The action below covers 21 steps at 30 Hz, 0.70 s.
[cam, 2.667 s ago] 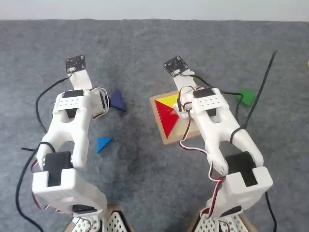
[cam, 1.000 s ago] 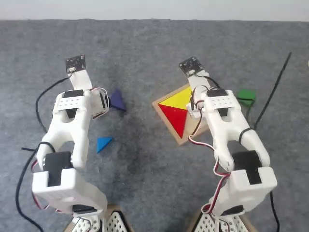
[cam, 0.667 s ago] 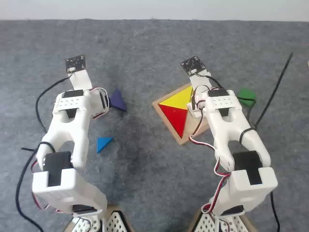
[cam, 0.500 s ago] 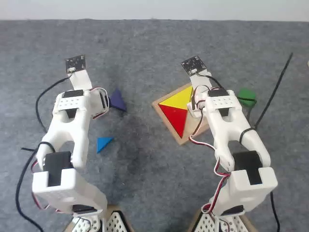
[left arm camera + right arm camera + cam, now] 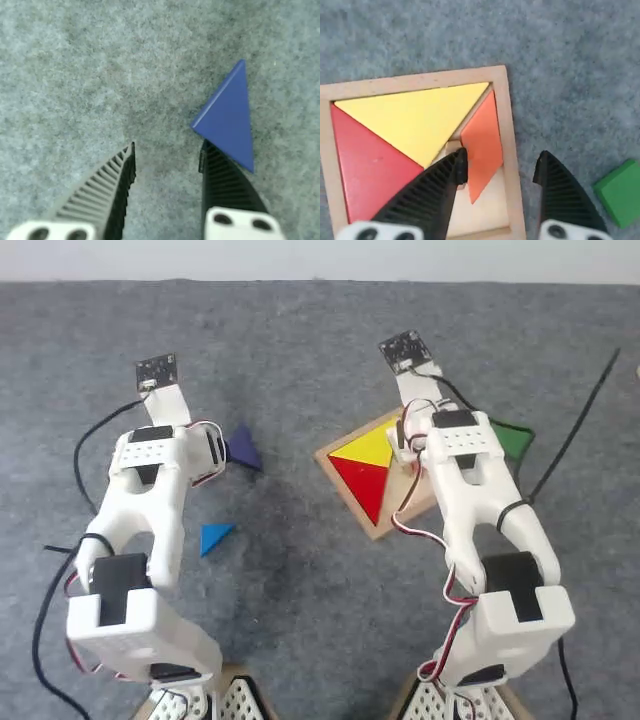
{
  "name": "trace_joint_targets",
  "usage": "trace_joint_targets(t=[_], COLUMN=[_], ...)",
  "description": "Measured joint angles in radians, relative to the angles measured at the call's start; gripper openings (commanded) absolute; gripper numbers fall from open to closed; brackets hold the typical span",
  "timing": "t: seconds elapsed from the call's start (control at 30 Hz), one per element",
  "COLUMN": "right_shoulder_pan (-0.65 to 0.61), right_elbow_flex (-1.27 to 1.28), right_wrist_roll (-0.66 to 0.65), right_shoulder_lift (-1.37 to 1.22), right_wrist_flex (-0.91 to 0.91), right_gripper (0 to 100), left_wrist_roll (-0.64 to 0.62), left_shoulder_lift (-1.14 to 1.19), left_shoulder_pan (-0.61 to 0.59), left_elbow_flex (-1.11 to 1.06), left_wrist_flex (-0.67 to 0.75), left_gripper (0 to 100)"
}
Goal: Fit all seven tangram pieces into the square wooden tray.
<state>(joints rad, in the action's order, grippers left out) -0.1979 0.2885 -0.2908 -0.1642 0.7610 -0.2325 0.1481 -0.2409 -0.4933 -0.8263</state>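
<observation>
Tray [image 5: 510, 150], holding a yellow triangle [image 5: 415, 120], red triangle [image 5: 365, 170] and orange piece [image 5: 482, 145]. A green square [image 5: 620, 192] lies near it. The right gripper [image 5: 502, 160] is held spread over the tray's edge. The left gripper [image 5: 167, 150], spread and empty, is placed beside a blue triangle [image 5: 227, 120].

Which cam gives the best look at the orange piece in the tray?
Right wrist view: the orange piece lies in the tray beside the yellow triangle, nearly all exposed. In the high view the right arm covers that part of the tray. The left wrist view faces the dark blue triangle.
</observation>
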Motion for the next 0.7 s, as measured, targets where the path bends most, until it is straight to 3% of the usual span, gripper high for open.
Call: trace_joint_targets(t=[0.37, 0.7], right_shoulder_pan=[0.000, -0.041], right_elbow_flex=[-0.035, 0.109], right_wrist_roll=[0.000, 0.000], right_shoulder_lift=[-0.046, 0.133], right_wrist_flex=[0.011, -0.015], right_gripper=[23.4, 23.4], left_wrist_roll=[0.034, 0.034], left_shoulder_lift=[0.000, 0.000], left_shoulder_pan=[0.000, 0.000], left_elbow_flex=[0.000, 0.000], left_wrist_flex=[0.000, 0.000], left_gripper=[21, 21])
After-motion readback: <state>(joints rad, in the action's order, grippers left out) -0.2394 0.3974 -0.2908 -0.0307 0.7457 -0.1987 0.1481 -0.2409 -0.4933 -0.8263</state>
